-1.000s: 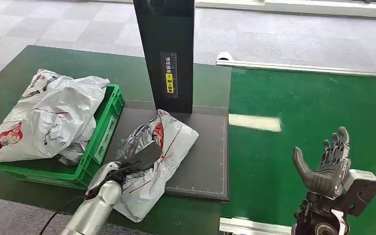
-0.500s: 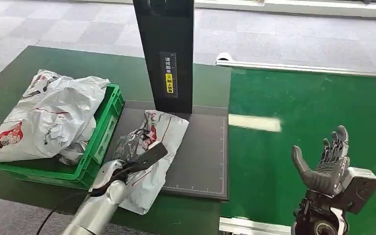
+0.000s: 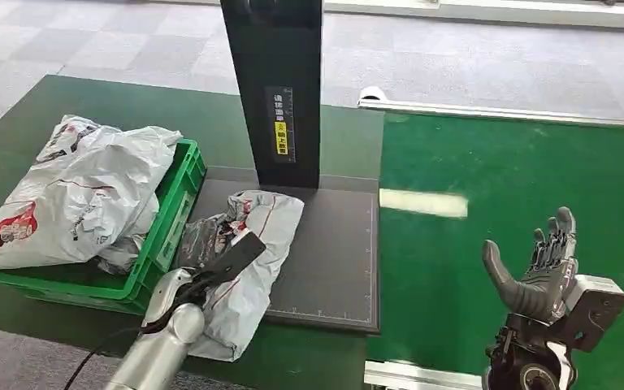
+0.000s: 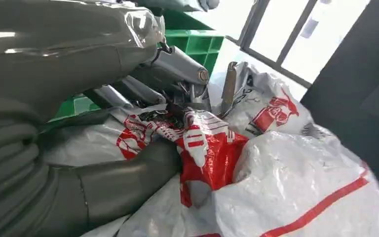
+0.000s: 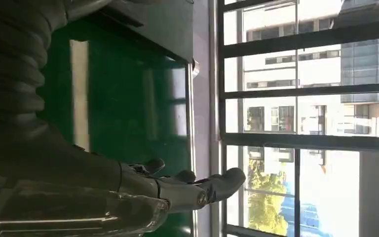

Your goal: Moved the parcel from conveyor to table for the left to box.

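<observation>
My left hand [image 3: 211,272] has the parcel [image 3: 248,252] gathered in its grip: in the left wrist view my fingers [image 4: 177,66] and thumb are closed into the crumpled white-and-red plastic, bunching it. The parcel lies on the dark mat [image 3: 333,260], in front of the black post [image 3: 275,89], with its near end drooping over the mat's front edge onto the worktop [image 3: 16,146]. It sits just beside the green crate [image 3: 175,211], touching or nearly touching its wall.

My right hand [image 3: 536,268] is raised over the green conveyor [image 3: 520,179], well apart from the mat, fingers spread and upright, holding nothing.

As I judge it, the first half is done: the parcel is off the belt and on the mat. What is left is mine on the left side: lift it and drop it into the crate. That crate already carries a heap of similar bags [image 3: 73,191] piled above its rim, so room looks tight.

I cannot tell how firm my grip is; the plastic hides my fingertips. The crate's inside is covered by the heap, and the post's top is cut off. The label on the post is too small for me to read.
</observation>
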Tool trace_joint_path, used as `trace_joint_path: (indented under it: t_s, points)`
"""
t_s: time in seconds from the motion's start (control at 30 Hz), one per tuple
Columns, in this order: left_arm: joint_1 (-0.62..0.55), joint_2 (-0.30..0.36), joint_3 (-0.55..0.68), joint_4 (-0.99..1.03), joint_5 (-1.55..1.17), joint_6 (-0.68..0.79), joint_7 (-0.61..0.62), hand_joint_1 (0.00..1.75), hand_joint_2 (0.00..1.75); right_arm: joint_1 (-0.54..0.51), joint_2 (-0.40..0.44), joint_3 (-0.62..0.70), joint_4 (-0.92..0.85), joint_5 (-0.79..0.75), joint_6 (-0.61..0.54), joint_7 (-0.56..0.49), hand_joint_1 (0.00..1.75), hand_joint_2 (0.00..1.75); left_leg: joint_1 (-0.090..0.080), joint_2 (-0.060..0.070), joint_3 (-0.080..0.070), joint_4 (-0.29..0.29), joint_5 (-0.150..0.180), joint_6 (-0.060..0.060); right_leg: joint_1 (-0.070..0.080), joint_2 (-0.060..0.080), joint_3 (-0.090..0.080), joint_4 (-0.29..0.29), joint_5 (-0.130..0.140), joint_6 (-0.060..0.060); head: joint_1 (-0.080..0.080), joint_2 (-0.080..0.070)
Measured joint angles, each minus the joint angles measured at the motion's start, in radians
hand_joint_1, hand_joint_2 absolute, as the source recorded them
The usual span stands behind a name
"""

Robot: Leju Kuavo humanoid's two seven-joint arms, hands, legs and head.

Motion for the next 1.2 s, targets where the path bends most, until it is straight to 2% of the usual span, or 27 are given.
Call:
trace_joint_path:
  t_s: [0.2, 0.43, 0.67, 0.77, 1.03, 1.2]
  points:
    - [0.075, 0.000, 0.004, -0.197, 0.117, 0.124, -0.116, 1.75, 1.75, 0.002, -0.002, 0.003, 0.010, -0.010, -0.012, -0.003, 0.00, 1.75, 0.000, 0.000, 0.000, 0.000, 0.000, 0.000, 0.000, 0.000, -0.001, 0.000, 0.000, 0.000, 0.000, 0.000]
    - [0.136, 0.005, 0.004, -0.459, 0.193, 0.213, -0.182, 1.75, 1.75, 0.005, -0.002, 0.005, 0.018, -0.015, -0.019, -0.007, 0.00, 1.75, 0.000, 0.000, -0.002, 0.000, 0.000, 0.000, 0.000, 0.000, -0.002, 0.000, 0.000, 0.000, 0.000, 0.000]
    - [0.162, 0.011, 0.004, -0.568, 0.206, 0.229, -0.198, 1.75, 1.75, 0.006, -0.004, 0.006, 0.024, -0.017, -0.023, -0.013, 0.00, 1.75, 0.000, 0.000, -0.001, 0.000, 0.000, 0.000, 0.000, 0.000, -0.001, 0.000, 0.000, 0.000, 0.000, 0.000]
    - [0.183, 0.015, 0.009, -0.626, 0.243, 0.341, -0.261, 1.75, 1.75, 0.018, -0.002, 0.006, 0.024, -0.022, -0.015, -0.015, 0.00, 1.75, 0.000, 0.000, -0.001, 0.000, 0.000, 0.000, 0.000, 0.000, -0.002, 0.000, 0.000, 0.000, 0.000, 0.000]
    - [0.158, 0.037, 0.105, -0.676, 0.219, 0.364, -0.211, 1.75, 1.75, 0.031, 0.009, 0.008, 0.023, -0.021, -0.007, -0.016, 0.00, 1.75, 0.000, 0.000, -0.001, 0.000, 0.000, 0.000, 0.000, 0.000, -0.002, 0.000, 0.000, 0.000, 0.000, 0.000]
    - [-0.030, 0.089, 0.246, -0.519, 0.159, 0.340, -0.104, 1.75, 1.75, 0.035, 0.010, 0.015, 0.023, -0.027, -0.007, -0.015, 0.00, 1.75, 0.001, 0.000, 0.000, 0.000, 0.002, -0.001, 0.001, -0.001, -0.001, 0.001, 0.001, -0.002, 0.000, 0.000]
